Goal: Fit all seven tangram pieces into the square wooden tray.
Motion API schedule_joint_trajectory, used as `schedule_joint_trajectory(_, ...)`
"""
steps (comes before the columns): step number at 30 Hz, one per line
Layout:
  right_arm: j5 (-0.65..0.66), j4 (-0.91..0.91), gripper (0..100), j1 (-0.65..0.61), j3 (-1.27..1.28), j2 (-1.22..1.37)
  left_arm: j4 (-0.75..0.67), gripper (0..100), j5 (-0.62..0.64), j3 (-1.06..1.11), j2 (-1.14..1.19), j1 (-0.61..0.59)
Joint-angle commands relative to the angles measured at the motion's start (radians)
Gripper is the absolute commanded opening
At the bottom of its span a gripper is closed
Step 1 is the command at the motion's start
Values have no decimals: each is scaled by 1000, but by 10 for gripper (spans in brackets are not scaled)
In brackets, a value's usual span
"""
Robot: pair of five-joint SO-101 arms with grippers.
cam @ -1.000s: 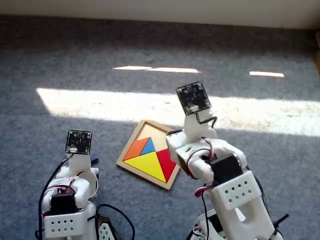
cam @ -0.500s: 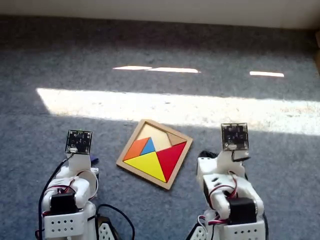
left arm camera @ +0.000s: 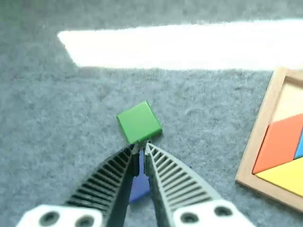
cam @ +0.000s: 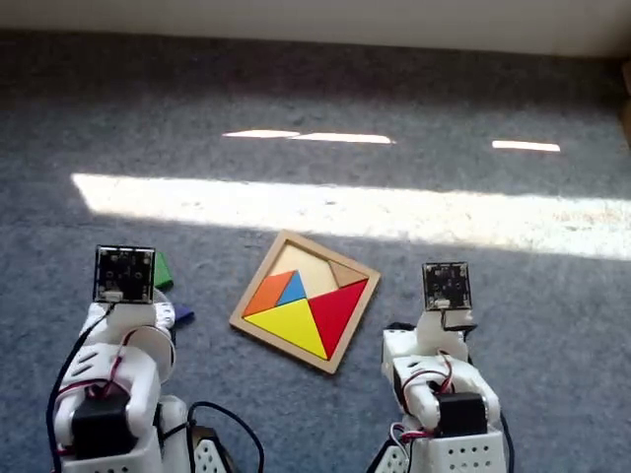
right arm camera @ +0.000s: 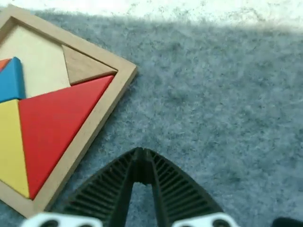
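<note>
1. Here, a square wooden tray (cam: 333, 256) lies turned like a diamond on rough grey carpet (cam: 473, 99).
2. Inside the tray sit flat, smooth pieces: a large yellow triangle (cam: 291, 327), a large red triangle (cam: 335, 307), an orange piece (cam: 268, 292), a small blue triangle (cam: 293, 289) and a small plain wood triangle (cam: 345, 273). Beside the wood triangle, pale bare tray floor shows.
3. Left of the tray and well apart from it, a green square (left arm camera: 139, 122) lies flat on the carpet.
4. The left gripper (left arm camera: 141, 147) hangs left of the tray, its ribbed black jaws drawn almost together, holding nothing, tips just beside the green square. A dark blue piece (left arm camera: 139, 187) lies beneath it, its shape mostly hidden.
5. The right gripper (right arm camera: 142, 161) hangs just off the tray's lower right edge, by the red triangle, ribbed jaws closed and empty.
</note>
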Motion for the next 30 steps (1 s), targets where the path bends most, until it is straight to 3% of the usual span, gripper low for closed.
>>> schedule_joint_trajectory(1,8,4,6,12,53,-13,3,46,-170,-185,-36,-16)
schedule_joint_trajectory(8,8,4,5,59,133,-13,5,53,-204,-219,81,-18)
schedule_joint_trajectory(15,8,10,5,77,133,-13,-3,276,-126,-326,490,-116)
schedule_joint_trajectory(22,8,12,5,77,133,-13,0,307,-54,-495,926,-150)
schedule_joint_trajectory(30,12,13,5,79,133,-12,-3,341,115,-727,1411,-176)
